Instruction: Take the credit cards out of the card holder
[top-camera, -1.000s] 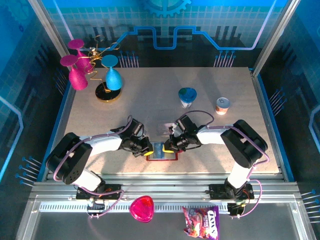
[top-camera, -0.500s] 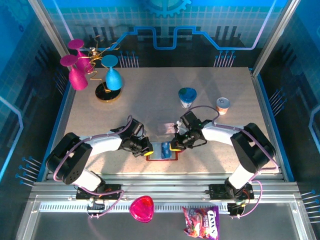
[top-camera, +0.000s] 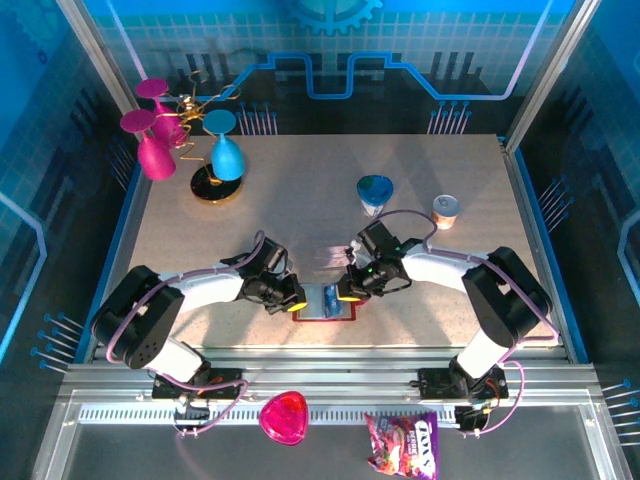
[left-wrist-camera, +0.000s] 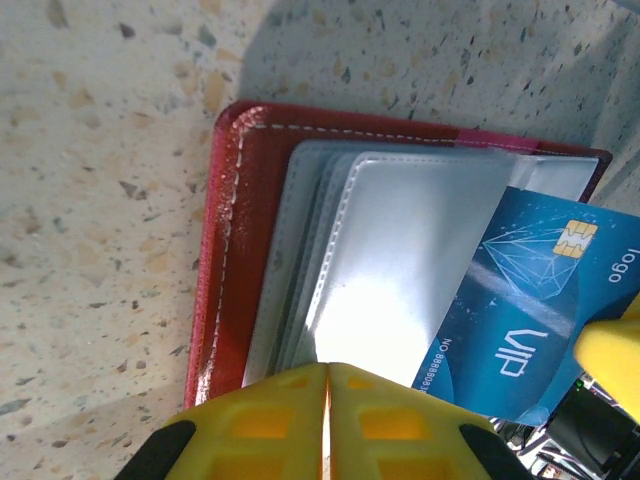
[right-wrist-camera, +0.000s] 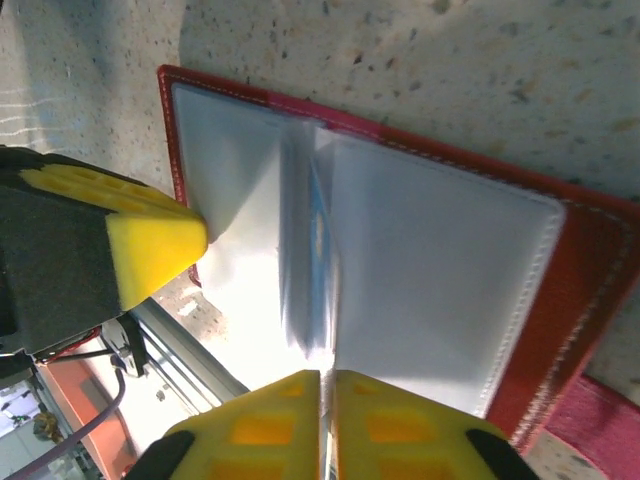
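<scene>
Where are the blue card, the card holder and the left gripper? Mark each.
blue card (left-wrist-camera: 530, 300), left wrist view, its printed face.
card holder (left-wrist-camera: 225, 250), left wrist view, its red stitched border.
left gripper (left-wrist-camera: 327, 385), left wrist view, seam between its fingertips.

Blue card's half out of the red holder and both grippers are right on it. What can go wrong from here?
1. The blue card sits partly inside the clear pocket. The right gripper has an unsure hold on it, so it may slip free or stay stuck.
2. The left gripper is shut at the pocket's edge only, so pulling may drag the card holder or tear the pocket.
3. The two grippers sit very close and may bump.
</scene>
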